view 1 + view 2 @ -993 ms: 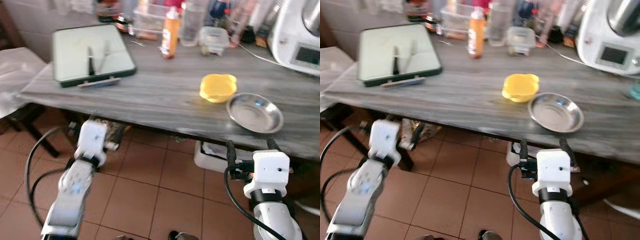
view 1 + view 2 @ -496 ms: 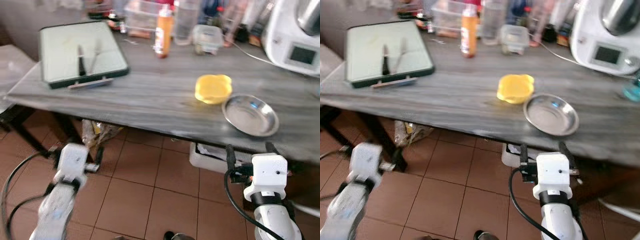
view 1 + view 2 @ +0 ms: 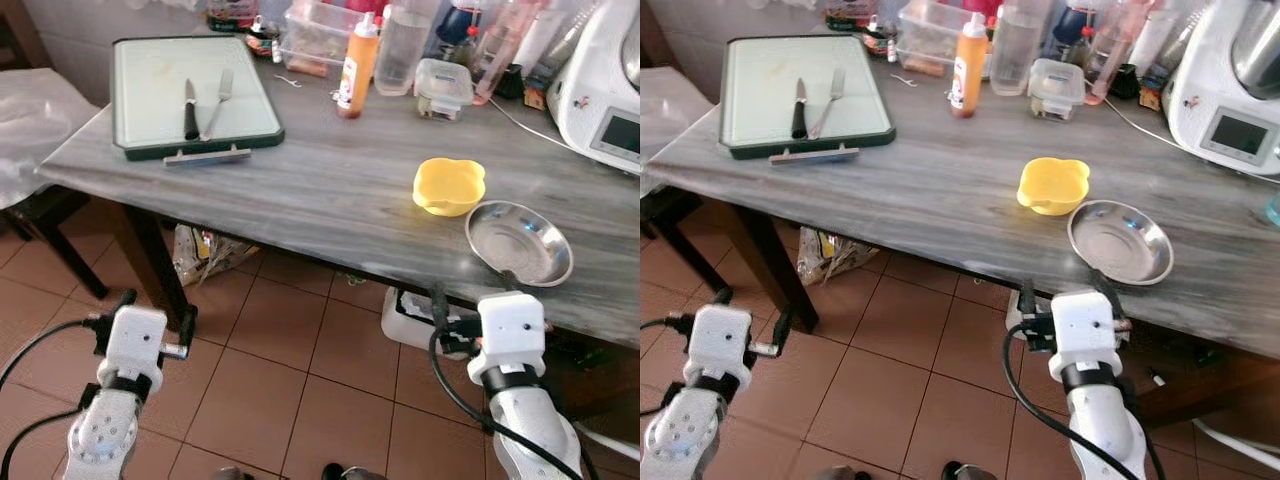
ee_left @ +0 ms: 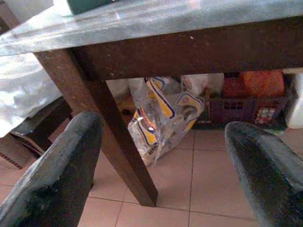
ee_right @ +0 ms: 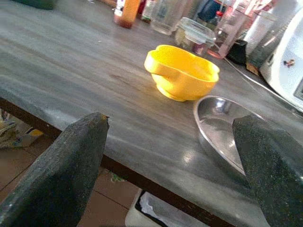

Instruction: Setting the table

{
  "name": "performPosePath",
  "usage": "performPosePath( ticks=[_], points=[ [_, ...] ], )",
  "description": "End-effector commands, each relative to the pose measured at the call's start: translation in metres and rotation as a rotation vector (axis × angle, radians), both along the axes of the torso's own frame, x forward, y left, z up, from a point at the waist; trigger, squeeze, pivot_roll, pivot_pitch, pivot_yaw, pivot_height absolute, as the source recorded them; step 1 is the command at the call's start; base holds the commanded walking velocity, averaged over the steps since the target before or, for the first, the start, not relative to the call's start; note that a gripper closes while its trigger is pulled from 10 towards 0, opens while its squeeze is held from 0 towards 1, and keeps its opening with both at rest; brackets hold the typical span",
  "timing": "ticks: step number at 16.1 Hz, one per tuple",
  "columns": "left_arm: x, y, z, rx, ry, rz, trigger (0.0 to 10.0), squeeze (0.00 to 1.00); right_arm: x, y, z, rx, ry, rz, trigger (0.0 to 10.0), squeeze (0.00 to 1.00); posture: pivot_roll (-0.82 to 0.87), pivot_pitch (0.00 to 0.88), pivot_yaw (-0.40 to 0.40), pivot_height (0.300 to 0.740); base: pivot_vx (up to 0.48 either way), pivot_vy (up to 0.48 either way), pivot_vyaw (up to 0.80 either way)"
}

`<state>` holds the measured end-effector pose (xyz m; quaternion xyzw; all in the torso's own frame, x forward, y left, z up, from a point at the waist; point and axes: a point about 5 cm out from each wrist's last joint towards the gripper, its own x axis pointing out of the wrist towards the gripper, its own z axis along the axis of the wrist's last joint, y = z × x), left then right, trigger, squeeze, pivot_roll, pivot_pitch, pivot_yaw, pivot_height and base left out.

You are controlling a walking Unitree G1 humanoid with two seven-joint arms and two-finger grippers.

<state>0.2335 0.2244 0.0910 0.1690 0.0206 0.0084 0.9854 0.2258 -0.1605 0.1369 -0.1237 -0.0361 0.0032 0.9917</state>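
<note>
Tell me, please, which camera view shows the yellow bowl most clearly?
The right wrist view shows the yellow bowl best: it is close, sharp and seen from the side, standing on the table beside the metal plate. Both eye views show it smaller, from above, by the same plate. The left wrist view looks under the table instead.

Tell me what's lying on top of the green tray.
On the green tray lie a black-handled knife and a fork, side by side. Nothing covers them; the tray's underside is hidden.
</note>
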Motion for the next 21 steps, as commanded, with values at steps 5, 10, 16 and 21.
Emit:
performPosePath(
  ticks=[5, 10, 16, 21],
  points=[
    [-0.001, -0.005, 0.009, 0.033, -0.057, 0.004, 10.0, 0.00, 0.008, 0.001, 0.001, 0.018, 0.008, 0.034, 10.0, 0.00, 0.26, 0.169, -0.169, 0.740, 0.000, 0.000, -0.14],
    [0.008, -0.022, 0.010, 0.037, -0.058, -0.065, 10.0, 0.00, 0.005, -0.001, -0.002, 0.026, 0.006, 0.011, 10.0, 0.00, 0.22, 0.150, -0.110, 0.740, 0.000, 0.000, -0.79],
    [0.042, -0.047, 0.020, 0.058, -0.099, -0.197, 10.0, 0.00, -0.006, -0.014, -0.001, 0.032, -0.035, -0.150, 10.0, 0.00, 0.12, 0.144, -0.008, 0.740, 0.000, 0.000, -0.74],
    [0.058, -0.058, 0.018, 0.048, -0.137, -0.180, 10.0, 0.00, -0.007, -0.011, 0.000, 0.014, -0.058, -0.152, 10.0, 0.00, 0.07, 0.070, -0.005, 0.740, 0.000, 0.000, -0.30]
  ],
)
